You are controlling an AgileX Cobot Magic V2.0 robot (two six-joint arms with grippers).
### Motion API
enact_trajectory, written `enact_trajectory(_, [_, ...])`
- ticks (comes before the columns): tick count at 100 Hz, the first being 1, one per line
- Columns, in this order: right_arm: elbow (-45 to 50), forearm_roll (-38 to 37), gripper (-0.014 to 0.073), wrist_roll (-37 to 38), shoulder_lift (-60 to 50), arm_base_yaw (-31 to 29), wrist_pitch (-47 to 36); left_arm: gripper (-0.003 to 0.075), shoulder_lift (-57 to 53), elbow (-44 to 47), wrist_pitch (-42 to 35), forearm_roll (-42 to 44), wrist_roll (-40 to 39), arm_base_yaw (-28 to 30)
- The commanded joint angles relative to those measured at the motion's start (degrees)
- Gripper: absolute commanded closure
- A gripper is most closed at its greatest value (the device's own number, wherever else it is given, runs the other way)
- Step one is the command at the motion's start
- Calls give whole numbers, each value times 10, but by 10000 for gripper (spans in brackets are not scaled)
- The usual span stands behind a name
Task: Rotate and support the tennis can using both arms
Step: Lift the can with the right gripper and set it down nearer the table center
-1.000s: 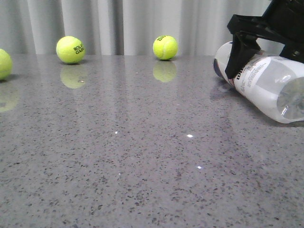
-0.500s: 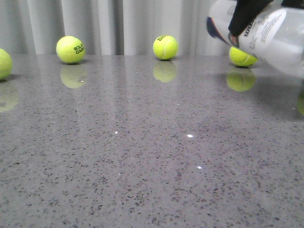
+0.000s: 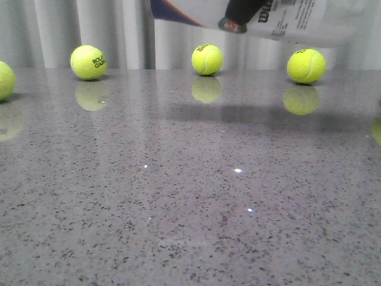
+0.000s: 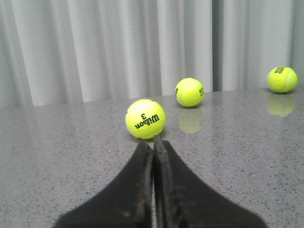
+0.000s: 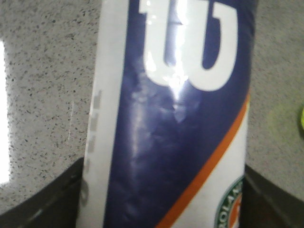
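The tennis can (image 3: 297, 18) hangs clear of the table at the top of the front view, lying roughly level, its navy end pointing left. One black finger (image 3: 241, 13) of my right arm crosses its front. In the right wrist view the navy and white label with an orange stripe (image 5: 175, 118) fills the space between both fingers, and my right gripper (image 5: 164, 202) is shut on it. My left gripper (image 4: 153, 142) is shut with nothing in it, well above the table, its tips just short of a tennis ball (image 4: 145, 118). The left arm does not show in the front view.
Several tennis balls lie along the back of the grey speckled table (image 3: 178, 179): one (image 3: 88, 62), another (image 3: 207, 59), a third (image 3: 306, 65), and one at the left edge (image 3: 3, 79). Two more balls (image 4: 189, 92) (image 4: 282, 79) show beyond the left gripper. A pale curtain (image 3: 119, 30) closes the back.
The right gripper has lifted the can off the table, up and to the left, and levelled it. A ball formerly hidden behind the can now shows.
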Motion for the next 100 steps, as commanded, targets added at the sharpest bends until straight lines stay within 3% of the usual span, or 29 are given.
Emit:
enact_trajectory(1, [-18, 10, 372, -60, 6, 7, -32, 741, -22, 27, -42, -4, -4, 1])
enact_trajectory(65, [-18, 10, 354, -89, 111, 25, -30, 741, -22, 27, -42, -4, -4, 1])
enact_trajectory(100, [-18, 11, -58, -88, 112, 25, -29, 741, -22, 27, -42, -4, -4, 1])
